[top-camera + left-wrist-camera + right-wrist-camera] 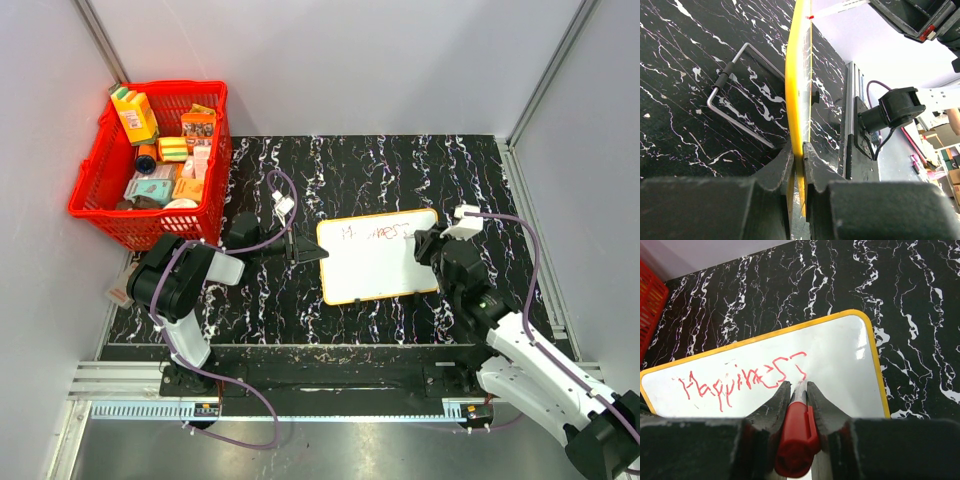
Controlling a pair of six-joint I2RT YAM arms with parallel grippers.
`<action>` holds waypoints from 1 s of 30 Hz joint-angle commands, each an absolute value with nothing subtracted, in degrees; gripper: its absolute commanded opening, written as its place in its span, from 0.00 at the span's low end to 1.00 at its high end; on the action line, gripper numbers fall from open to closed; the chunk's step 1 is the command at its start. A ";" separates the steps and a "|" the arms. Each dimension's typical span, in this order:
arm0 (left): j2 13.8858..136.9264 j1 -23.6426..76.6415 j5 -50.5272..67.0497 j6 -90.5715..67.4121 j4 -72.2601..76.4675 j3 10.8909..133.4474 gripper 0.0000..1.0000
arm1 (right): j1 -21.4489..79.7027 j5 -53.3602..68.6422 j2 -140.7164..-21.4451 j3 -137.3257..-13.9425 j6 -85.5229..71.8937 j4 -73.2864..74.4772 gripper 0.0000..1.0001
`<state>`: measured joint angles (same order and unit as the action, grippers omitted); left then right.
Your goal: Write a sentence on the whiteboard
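The whiteboard (380, 275), white with an orange-yellow rim, stands at a slant on the black marbled table in the middle. One line of red script, the sentence (740, 380), reads like "Happiness"; it shows faintly from above (378, 233). My left gripper (308, 250) is shut on the board's left rim (797, 100), which runs edge-on between its fingers (799, 155). My right gripper (799, 386) is shut on a red marker (796, 440). The marker's tip touches the board (850, 355) just under the last letter. From above, this gripper (428, 246) is over the board's right edge.
A red basket (150, 165) full of packaged goods stands at the back left. A bent metal rod (735, 100) props the board up from behind. Grey walls close in both sides and the back. A rail (320, 405) runs along the near edge.
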<state>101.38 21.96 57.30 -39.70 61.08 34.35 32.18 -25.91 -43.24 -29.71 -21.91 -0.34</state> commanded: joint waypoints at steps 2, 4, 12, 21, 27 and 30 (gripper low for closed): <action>101.43 22.15 59.24 -37.79 66.71 34.54 0.00 | 31.90 -22.68 -43.07 -28.57 -24.08 -2.46 0.00; 101.43 22.15 59.24 -37.79 66.71 34.54 0.00 | 31.90 -22.06 -42.63 -28.65 -25.04 -2.90 0.00; 101.34 22.15 59.15 -37.79 66.80 34.45 0.00 | 31.90 -21.53 -33.06 -29.79 -26.19 -0.35 0.00; 101.25 22.15 58.98 -37.79 66.71 34.45 0.00 | 31.90 -14.42 -36.90 -32.08 -24.70 1.32 0.00; 101.08 22.06 58.10 -37.71 66.71 34.10 0.00 | 35.58 -13.79 -42.45 -33.31 -23.91 -2.37 0.00; 100.63 21.45 56.61 -37.27 65.30 34.10 0.00 | 41.82 -18.88 -43.94 -34.27 -21.98 -3.34 0.00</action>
<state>101.38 21.93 57.21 -39.94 61.19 34.28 35.75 -15.18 -42.87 -30.39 -24.80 1.28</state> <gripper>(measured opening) 0.128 0.225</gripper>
